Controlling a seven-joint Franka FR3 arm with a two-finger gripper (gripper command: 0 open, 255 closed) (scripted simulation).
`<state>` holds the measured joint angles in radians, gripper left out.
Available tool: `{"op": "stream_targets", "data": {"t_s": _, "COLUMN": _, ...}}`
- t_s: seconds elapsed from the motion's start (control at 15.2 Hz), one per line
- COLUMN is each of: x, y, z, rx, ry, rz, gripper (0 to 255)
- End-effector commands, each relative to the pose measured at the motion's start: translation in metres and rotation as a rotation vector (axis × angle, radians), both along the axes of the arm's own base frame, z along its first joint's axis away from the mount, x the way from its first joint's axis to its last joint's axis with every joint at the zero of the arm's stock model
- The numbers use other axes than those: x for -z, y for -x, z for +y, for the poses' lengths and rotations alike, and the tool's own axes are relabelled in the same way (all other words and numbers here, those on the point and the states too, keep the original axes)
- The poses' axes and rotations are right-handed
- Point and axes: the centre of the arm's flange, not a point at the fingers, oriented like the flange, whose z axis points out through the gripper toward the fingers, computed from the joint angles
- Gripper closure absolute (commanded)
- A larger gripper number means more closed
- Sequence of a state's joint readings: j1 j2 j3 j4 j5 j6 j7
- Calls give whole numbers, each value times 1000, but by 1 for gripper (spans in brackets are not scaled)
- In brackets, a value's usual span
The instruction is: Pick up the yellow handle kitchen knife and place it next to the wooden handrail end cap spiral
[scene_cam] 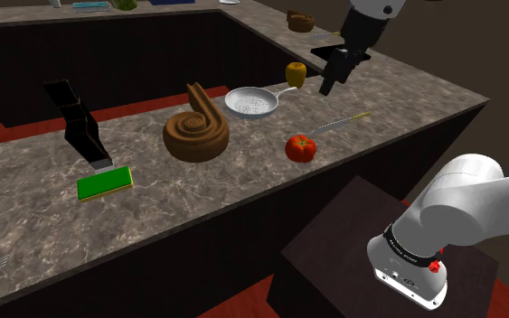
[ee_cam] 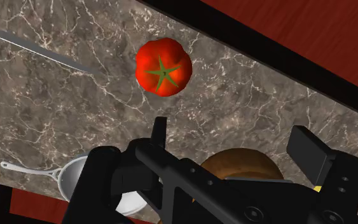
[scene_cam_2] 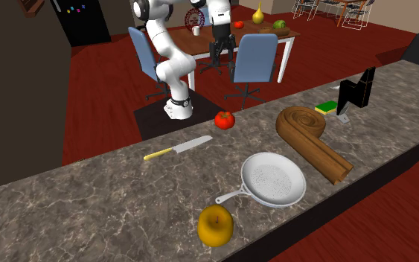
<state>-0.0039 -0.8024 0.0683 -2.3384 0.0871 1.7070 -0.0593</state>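
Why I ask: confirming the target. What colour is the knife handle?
Yellow knife handle; clearest in the second exterior view.

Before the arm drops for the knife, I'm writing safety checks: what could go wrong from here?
1. The knife lies flat and thin, so the open hand, hanging well above it, may slip off it.
2. The tomato sits close by the knife and ahead of the hand; a descent slightly off could set it rolling.
3. The pan lies right beside the wooden spiral on the knife's side, so the knife could strike it when set down.
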Motion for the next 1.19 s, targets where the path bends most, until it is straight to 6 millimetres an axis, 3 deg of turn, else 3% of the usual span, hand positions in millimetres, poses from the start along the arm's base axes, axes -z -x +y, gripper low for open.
{"op": "stream_targets", "data": {"t_s": 0.0, "x": 0, "y": 0, "z": 0, "rx": 0, "ry": 0, "rz": 0, "gripper": 0}}
{"op": "stream_targets", "data": {"t_s": 0.59, "x": 77, "y": 22, "z": -83, "rx": -322, "ry": 75, "rz": 0, "gripper": 0}}
{"op": "stream_targets", "data": {"t_s": 1.12, "x": 141, "y": 18, "z": -163, "rx": -608, "ry": 141, "rz": 0, "gripper": 0}}
